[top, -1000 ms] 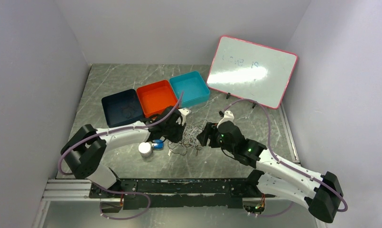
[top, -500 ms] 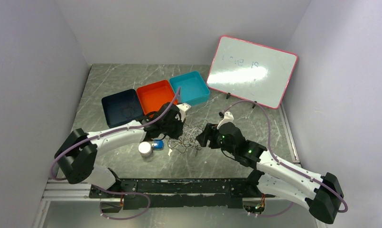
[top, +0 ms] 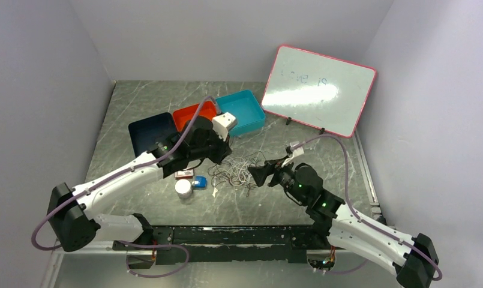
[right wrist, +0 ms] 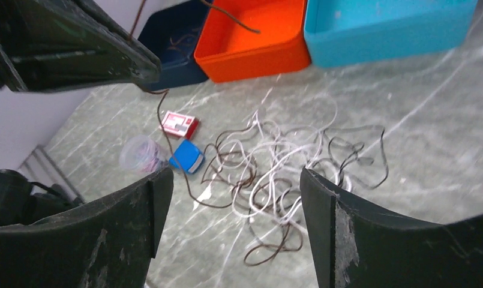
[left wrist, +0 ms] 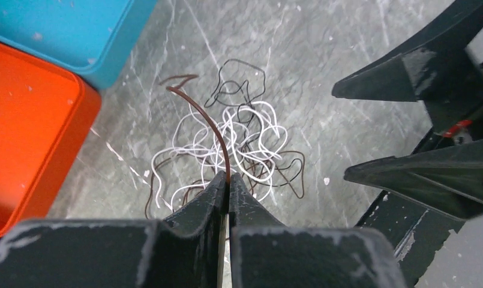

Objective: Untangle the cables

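Top view: left gripper [top: 222,155] had lifted off the cables [top: 236,174]; right gripper [top: 258,175] had widened just beside the pile.
Left wrist: jaws pressed together, pinching one brown strand [left wrist: 210,123]; the rest lay on the table [left wrist: 323,72].
Right wrist: jaws spread, empty.
Judgement: another strand being drawn out.

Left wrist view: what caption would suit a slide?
Left pincer pinches one brown cable above the tangle of white and dark cables.
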Action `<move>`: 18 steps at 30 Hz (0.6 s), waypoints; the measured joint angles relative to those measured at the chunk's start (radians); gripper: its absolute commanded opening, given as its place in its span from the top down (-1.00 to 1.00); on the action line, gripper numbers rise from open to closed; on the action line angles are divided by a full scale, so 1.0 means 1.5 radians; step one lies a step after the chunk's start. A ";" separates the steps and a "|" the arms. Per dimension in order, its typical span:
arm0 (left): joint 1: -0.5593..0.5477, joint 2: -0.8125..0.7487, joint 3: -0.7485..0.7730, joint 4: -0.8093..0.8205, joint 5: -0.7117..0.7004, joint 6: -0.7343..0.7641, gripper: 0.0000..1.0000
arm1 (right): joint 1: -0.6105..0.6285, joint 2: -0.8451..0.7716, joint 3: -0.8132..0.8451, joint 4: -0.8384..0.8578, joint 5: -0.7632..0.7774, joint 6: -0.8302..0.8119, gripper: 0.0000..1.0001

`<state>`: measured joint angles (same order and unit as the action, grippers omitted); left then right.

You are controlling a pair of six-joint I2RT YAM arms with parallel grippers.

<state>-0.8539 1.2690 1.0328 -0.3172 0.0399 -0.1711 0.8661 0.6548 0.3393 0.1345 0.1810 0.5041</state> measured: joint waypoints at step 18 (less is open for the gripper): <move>0.000 -0.095 0.090 -0.027 0.113 0.054 0.86 | 0.000 0.050 -0.016 0.337 -0.139 -0.300 -0.60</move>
<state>-0.8539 1.1271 1.1671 -0.3573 0.2100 -0.0898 0.8661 0.7303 0.3153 0.6399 -0.0269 0.0540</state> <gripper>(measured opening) 0.078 0.811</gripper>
